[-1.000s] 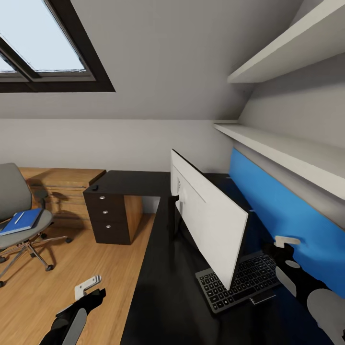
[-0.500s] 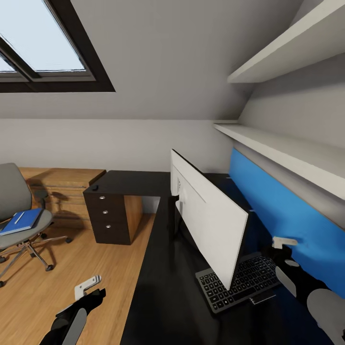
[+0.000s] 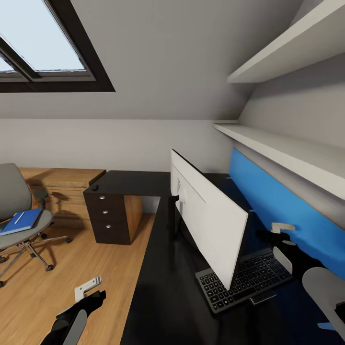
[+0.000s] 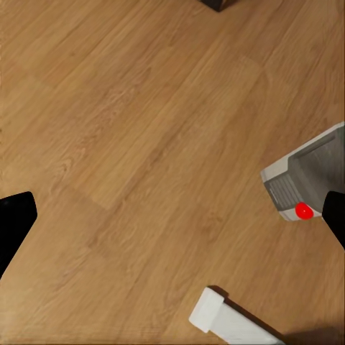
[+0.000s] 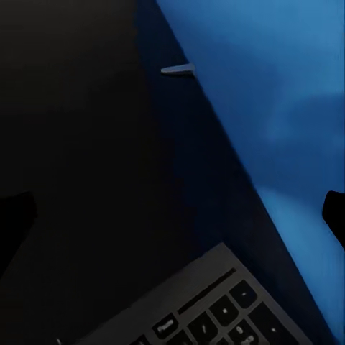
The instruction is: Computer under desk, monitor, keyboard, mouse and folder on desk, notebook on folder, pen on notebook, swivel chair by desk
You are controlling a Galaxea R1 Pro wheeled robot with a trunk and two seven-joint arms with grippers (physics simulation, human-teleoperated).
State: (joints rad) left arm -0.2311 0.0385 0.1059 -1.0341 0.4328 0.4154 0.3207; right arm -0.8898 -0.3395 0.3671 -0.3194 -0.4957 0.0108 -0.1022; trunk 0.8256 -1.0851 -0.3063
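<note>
While R gripper [image 3: 281, 229] hovers open & empty over keyboard [image 3: 244, 281] on bench [image 3: 167, 297], L gripper [image 3: 88, 287] hangs open & empty above floor [image 3: 72, 268].

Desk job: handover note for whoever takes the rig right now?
Left gripper: open, empty, over the floor.
Right gripper: open, empty, above the desk beside the keyboard.
Done: monitor is on the desk, with the keyboard right next to it.
Folder is on the chair seat with a thin white thing on it, maybe the pen. The chair stands apart from the desk.
Left: mouse, folder, notebook, pen, chair. I cannot tell where the mouse and notebook are; a small dark thing on the drawer unit may be the mouse.
</note>
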